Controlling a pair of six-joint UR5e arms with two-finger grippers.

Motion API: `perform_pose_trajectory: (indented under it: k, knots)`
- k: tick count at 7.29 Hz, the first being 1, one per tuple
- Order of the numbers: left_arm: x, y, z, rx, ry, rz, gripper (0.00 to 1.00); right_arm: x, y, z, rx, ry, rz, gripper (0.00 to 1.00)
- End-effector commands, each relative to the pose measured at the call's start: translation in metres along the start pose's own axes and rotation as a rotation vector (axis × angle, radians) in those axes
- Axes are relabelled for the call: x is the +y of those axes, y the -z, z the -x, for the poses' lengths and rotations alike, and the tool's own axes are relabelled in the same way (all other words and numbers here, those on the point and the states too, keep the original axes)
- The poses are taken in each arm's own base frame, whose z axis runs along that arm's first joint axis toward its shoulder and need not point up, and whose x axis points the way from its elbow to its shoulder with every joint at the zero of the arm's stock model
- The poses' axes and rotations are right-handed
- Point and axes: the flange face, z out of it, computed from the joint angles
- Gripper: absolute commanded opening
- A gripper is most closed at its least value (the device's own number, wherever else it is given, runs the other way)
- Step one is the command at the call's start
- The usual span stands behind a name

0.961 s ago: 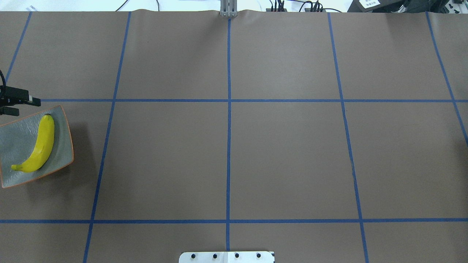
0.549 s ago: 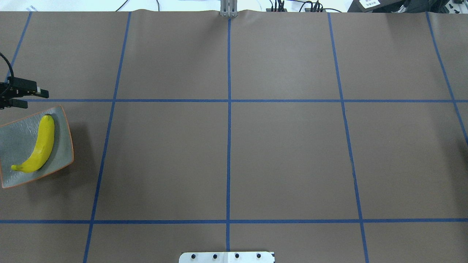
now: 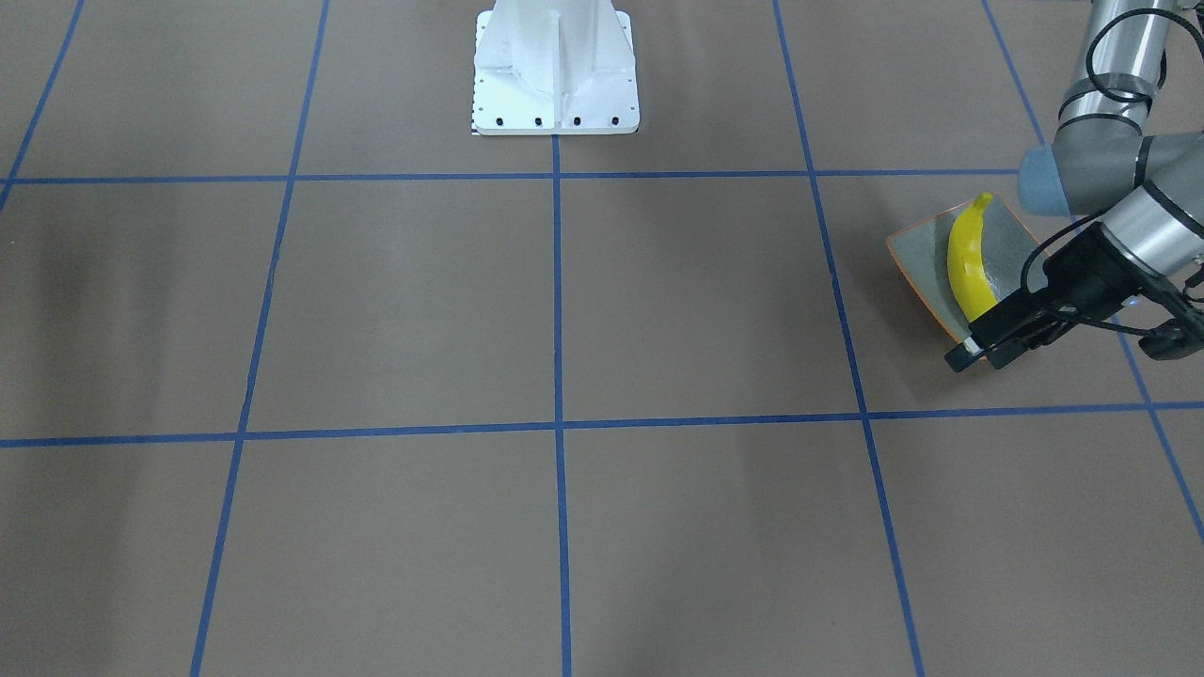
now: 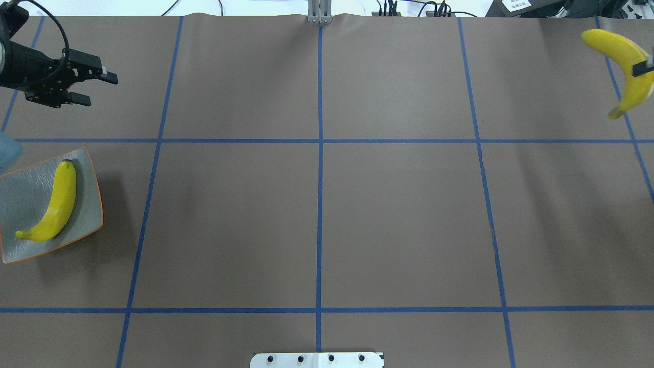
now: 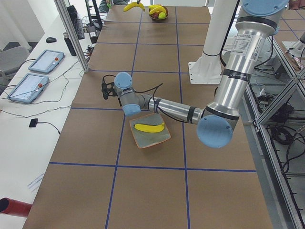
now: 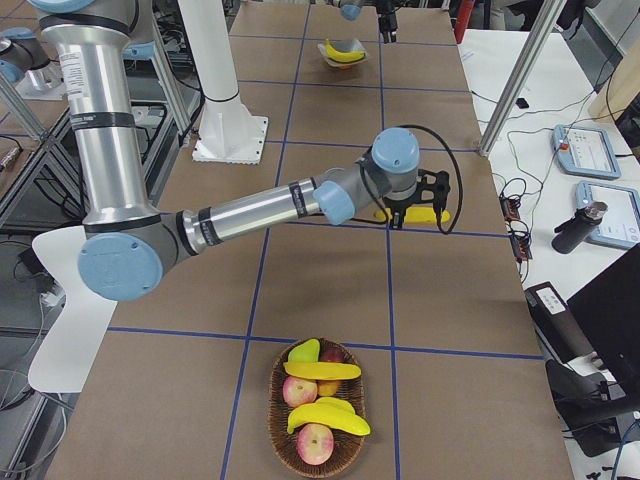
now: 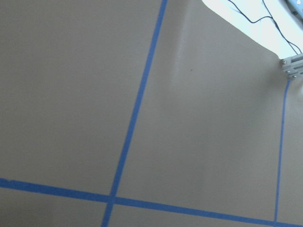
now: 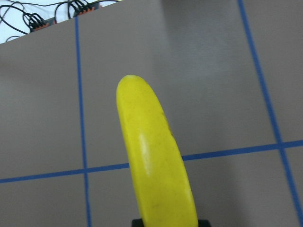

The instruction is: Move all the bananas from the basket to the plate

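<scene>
Overhead view: the plate [image 4: 30, 194] sits at the 9 o'clock edge of the table [image 4: 327, 214]. One banana [image 4: 59, 202] lies on it lengthwise, dark tip toward 12 o'clock. The left arm [image 4: 25, 64] hangs beyond the plate, at its 12 o'clock and close by it. Its jaws are spread with nothing between them. At the table's 2 o'clock corner a held banana [image 4: 621, 59] hangs above the table. One dark finger [image 4: 643, 67] of the right jaws is pressed to its middle.

Front-facing view: the plate is at 3 o'clock with the banana on it. The left jaws stand over the plate's near corner, parted and empty. The white robot base [image 3: 555, 70] is at 12 o'clock.

Left side view: the plate and its banana are near the middle of the table. The held banana is at the far end, at 12 o'clock, just beside the basket [image 5: 158, 15].

Right side view: the right arm [image 6: 260, 210] reaches across the table, its jaws pinching the held banana. The basket sits at 6 o'clock. Two more bananas [image 6: 322, 370] lie in it among round red-and-yellow fruit.

Left wrist view: bare table crossed by blue tape lines [image 7: 135, 109].

Right wrist view: the held banana rises from 6 o'clock, with a dark jaw tip against each side at the bottom edge.
</scene>
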Motion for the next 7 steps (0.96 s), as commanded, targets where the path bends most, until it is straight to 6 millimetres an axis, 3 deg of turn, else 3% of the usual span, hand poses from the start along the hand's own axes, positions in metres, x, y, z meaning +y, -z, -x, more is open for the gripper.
perform_pose_trajectory:
  k: [1, 2, 3, 4, 6, 7]
  knots:
    - [0.001, -0.019, -0.066, 0.057, 0.032, 0.024, 0.99, 0.031, -0.088, 0.179, -0.001, -0.09, -0.016, 0.0]
    - [0.005, -0.022, -0.081, 0.072, 0.026, 0.032, 0.99, 0.074, -0.13, 0.236, -0.001, -0.076, -0.031, 0.0]
    - [0.018, -0.032, -0.105, 0.094, 0.036, 0.06, 0.99, 0.115, -0.161, 0.281, -0.009, -0.043, -0.059, 0.0]
    - [0.033, -0.046, -0.128, 0.112, 0.057, 0.092, 0.99, 0.143, -0.173, 0.315, -0.034, -0.007, -0.071, 0.0]
    - [0.062, -0.067, -0.17, 0.144, 0.048, 0.147, 0.99, 0.178, -0.178, 0.357, -0.086, 0.009, -0.044, 0.0]
    - [0.072, -0.072, -0.19, 0.161, 0.042, 0.167, 0.99, 0.197, -0.183, 0.366, -0.098, 0.014, -0.047, 0.0]
